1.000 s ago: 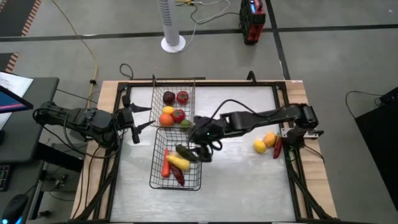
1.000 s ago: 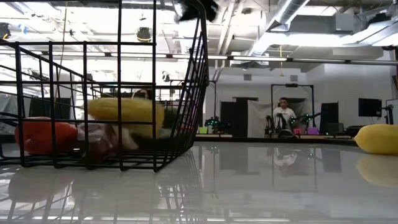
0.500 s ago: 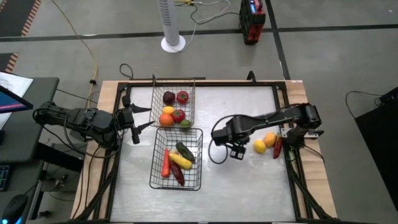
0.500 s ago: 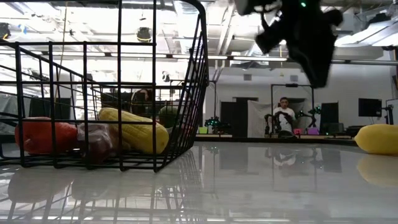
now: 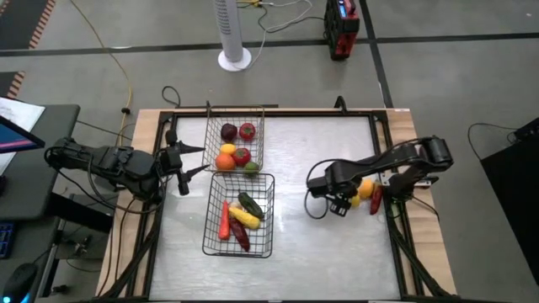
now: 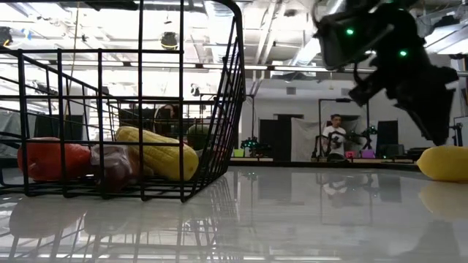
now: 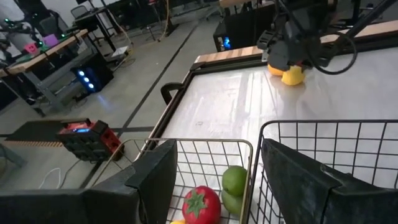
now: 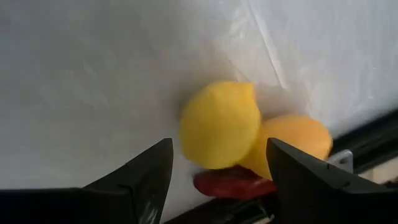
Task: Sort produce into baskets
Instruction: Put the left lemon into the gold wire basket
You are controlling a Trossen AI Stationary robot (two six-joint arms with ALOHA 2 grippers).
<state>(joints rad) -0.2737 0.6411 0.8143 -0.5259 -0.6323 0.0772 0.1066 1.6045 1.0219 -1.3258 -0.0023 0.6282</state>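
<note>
Two wire-mesh baskets stand left of the table's middle. The far basket (image 5: 236,145) holds several round pieces. The near basket (image 5: 240,215) holds a green, a yellow, an orange and a dark red long piece. A yellow lemon (image 8: 221,124), an orange round piece (image 8: 292,146) and a long red piece (image 8: 230,183) lie together near the right edge. My right gripper (image 5: 337,202) is open and empty just above the lemon, slanting down, its fingers on either side of it in the wrist view. My left gripper (image 5: 181,168) is open and empty, left of the baskets.
The table's raised frame (image 5: 396,210) runs close to the right of the three loose pieces. Bare tabletop (image 5: 312,252) lies between the near basket and the right gripper. In the low view the near basket (image 6: 146,109) fills the left and the lemon (image 6: 446,162) lies at the right.
My right gripper has gone from over the near basket's right side toward the table's right edge, to just above the lemon, staying open. In the low view the yellow long piece in the near basket has dropped lower and now lies tilted.
</note>
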